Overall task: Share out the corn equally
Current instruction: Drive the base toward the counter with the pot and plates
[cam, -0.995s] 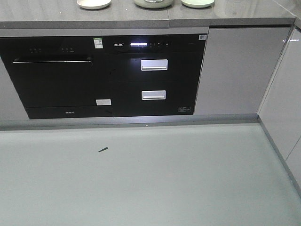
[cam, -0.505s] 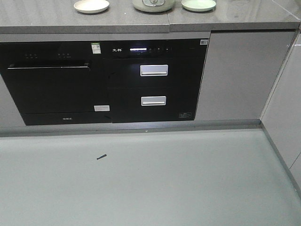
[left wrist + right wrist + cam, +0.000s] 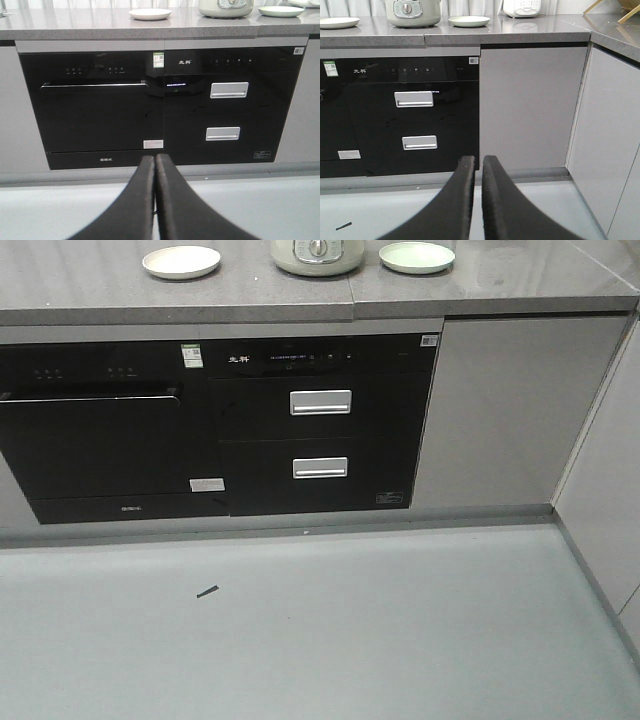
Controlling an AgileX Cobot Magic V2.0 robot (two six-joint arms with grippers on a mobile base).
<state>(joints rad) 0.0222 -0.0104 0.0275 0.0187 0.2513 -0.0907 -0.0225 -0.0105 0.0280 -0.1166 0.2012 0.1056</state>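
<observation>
Both wrist views look straight at the kitchen front. The left hand (image 3: 155, 159) hangs low in frame, its two black fingers (image 3: 142, 200) pressed flat together and pinching nothing. The right hand (image 3: 477, 160) is much the same, drawn in with only a thin slit of light between the tips, and it too grips nothing.

Up on the grey table (image 3: 250, 295) a cream plate (image 3: 181, 261) sits on the left, a pale cooker (image 3: 317, 254) in the middle and a green plate (image 3: 416, 256) to the right, the last two close together. The corn is out of sight in all three views.

Below the table, on the left, is a black appliance (image 3: 95, 445), an oven perhaps; its glossy front gives little away. Just beside it is a black drawer unit (image 3: 400, 440), with the upper handle (image 3: 320, 402) directly above the lower handle (image 3: 320, 468), both silver. Right of that comes a plain grey cabinet door (image 3: 495, 410). Down on the pale floor (image 3: 380, 640), one small dark scrap (image 3: 207, 591) lies out in front of the black appliance.
</observation>
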